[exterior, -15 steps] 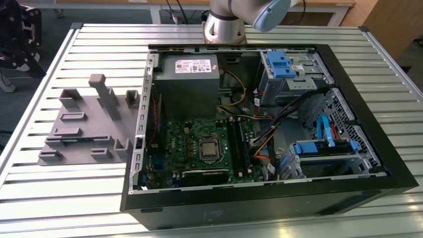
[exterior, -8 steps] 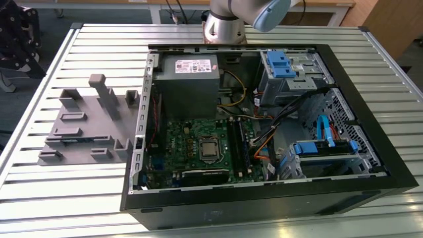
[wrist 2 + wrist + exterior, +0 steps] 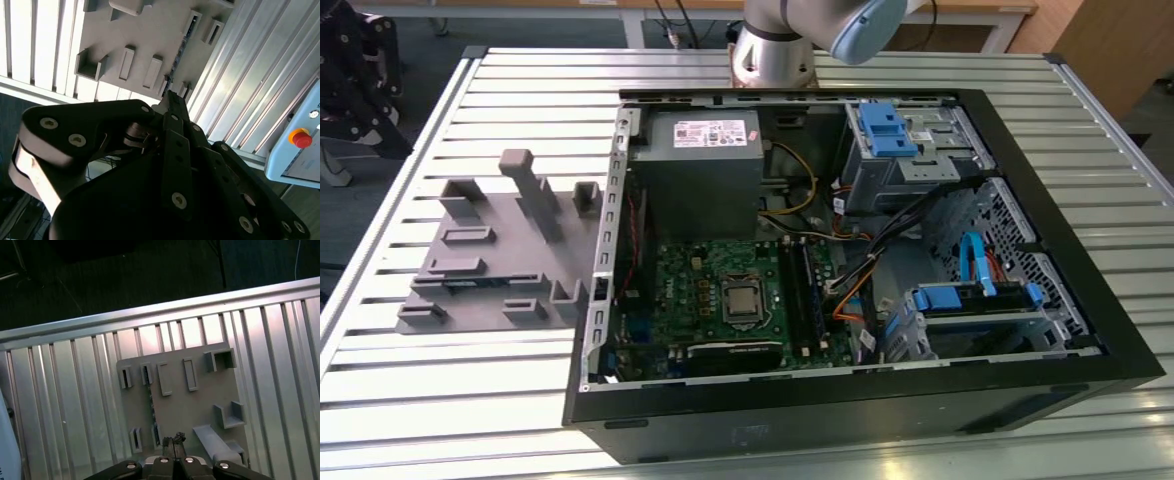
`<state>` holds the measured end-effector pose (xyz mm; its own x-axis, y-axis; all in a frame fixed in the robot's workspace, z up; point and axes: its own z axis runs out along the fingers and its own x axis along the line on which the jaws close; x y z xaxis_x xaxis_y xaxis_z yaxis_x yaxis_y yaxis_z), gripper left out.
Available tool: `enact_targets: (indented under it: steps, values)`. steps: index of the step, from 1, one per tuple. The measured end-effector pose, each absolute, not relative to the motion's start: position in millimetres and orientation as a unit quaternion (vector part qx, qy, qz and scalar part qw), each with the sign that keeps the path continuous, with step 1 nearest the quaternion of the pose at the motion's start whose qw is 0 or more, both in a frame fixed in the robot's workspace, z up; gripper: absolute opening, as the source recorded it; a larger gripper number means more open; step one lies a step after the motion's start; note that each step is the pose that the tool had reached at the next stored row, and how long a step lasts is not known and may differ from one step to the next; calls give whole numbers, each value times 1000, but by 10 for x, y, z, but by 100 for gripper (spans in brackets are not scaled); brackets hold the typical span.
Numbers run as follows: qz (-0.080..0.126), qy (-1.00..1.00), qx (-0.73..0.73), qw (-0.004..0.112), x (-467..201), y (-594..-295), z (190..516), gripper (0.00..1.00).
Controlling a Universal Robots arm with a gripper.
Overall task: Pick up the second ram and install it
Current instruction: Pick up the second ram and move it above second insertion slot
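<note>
Broadly, a ribbed aluminium desk (image 3: pixel 454 400) carries everything. Most of its surface, toward the exterior view's right, is taken by a black computer case (image 3: pixel 854 410) lying on its side with the panel off. Inside the case are a green motherboard (image 3: pixel 720 290), a grey boxy power supply (image 3: pixel 700 170) and blue plastic drive brackets (image 3: pixel 894 130). The silver robot arm (image 3: pixel 781 45) rises from the desk just behind the case and leaves the picture at the top. On the exterior view's left, beside the case but apart from it, lies a flat grey plastic fixture plate (image 3: pixel 494 260) studded with slotted blocks and one tall post (image 3: pixel 534 190). In both wrist views the black gripper (image 3: pixel 172 439) (image 3: pixel 170 97) hangs above this plate and clear of it. Its two fingertips are pressed together with nothing between them. The second ram (image 3: pixel 150 402), a long thin dark green-black memory stick, stands on edge in the narrow slotted holders near one side of the plate, untouched. In the first wrist view the gripper's tips line up close to one end of the stick. In the second wrist view the stick (image 3: pixel 178 52) runs away from them across the plate. That view also catches a pale box with a small red push-button (image 3: pixel 300 138) at the desk's border.
</note>
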<state>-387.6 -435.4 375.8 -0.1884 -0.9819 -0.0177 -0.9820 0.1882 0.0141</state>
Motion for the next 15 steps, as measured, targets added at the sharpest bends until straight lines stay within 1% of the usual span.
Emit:
enact_targets:
  steps: [2, 6, 8, 9, 15]
  values:
    - [11, 771, -637, 2, -3876, -4354, 3757, 11]
    - [11, 768, -640, 2, -3875, -4354, 3742, 35]
    - [11, 764, -646, 2, -3876, -4354, 3729, 35]
    - [11, 761, -649, 2, -3876, -4354, 3723, 42]
    - [11, 752, -659, 2, -3876, -4355, 3674, 42]
